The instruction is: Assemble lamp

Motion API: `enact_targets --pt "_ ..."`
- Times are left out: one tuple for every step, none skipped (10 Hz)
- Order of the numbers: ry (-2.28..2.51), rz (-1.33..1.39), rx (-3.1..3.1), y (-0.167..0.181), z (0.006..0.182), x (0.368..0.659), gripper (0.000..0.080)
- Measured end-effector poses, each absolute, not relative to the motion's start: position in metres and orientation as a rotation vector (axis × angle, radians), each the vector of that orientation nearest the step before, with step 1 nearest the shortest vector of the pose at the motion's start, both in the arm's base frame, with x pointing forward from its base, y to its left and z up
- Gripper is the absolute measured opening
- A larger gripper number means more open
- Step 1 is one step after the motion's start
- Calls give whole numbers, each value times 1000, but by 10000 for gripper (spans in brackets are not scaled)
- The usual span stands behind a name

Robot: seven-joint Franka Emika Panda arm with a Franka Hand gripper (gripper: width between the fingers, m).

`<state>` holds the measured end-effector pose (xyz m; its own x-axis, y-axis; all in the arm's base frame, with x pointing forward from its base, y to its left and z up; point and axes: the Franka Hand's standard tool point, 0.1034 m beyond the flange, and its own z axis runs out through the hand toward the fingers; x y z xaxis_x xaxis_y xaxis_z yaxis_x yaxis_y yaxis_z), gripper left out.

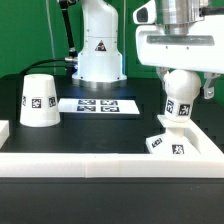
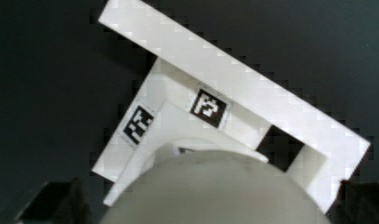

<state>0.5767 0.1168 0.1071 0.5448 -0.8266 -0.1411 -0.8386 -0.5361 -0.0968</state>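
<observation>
**Item: lamp, three loose white parts, tagged.**

**Bulb** (image 1: pixel 178 100): round head on a short stem, standing upright on the base at the exterior view's right, directly under the end effector. In the wrist view its rounded top (image 2: pixel 207 185) fills the foreground. Judged light, rigid, smooth plastic; the curved head looks slippery, so a hold across its widest part or on the stem seems safest. Whether the stem is fully seated in the base cannot be told.

**Base** (image 1: pixel 170 140): flared square foot with tagged sloping sides, a neck and a square top plate, standing on the bench close to the raised white rim at the front, squared up with it. Judged stiff and light, apt to slide if pushed sideways; best taken by opposite edges. The wrist view shows its sides and tags (image 2: pixel 207 105) beyond the bulb.

**Shade** (image 1: pixel 40 100): cup-like cone, standing mouth down at the exterior view's left, well apart from the other two parts. Judged thin-walled, hollow, very light; the taper would let pads slip upward, so a grip low on the wall or across the narrow top seems wise.

**End effector** (image 1: pixel 180 72): spread wide, fingers either side of the bulb's head, holding nothing as far as shows.

**Surroundings:** marker board (image 1: pixel 96 105) between shade and base; black bench (image 1: pixel 100 135); rim (image 1: pixel 90 163).
</observation>
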Motion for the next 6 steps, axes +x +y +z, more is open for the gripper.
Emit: enact_targets --pt "1360 111 -2657 117 107 577 699" --pt "1136 88 -2769 115 107 577 699" --pt "877 57 -2879 113 109 579 699" --pt "647 29 -2954 111 110 581 699" --pt "415 8 -2998 109 111 583 699" --pt "236 10 -3025 109 113 583 699"
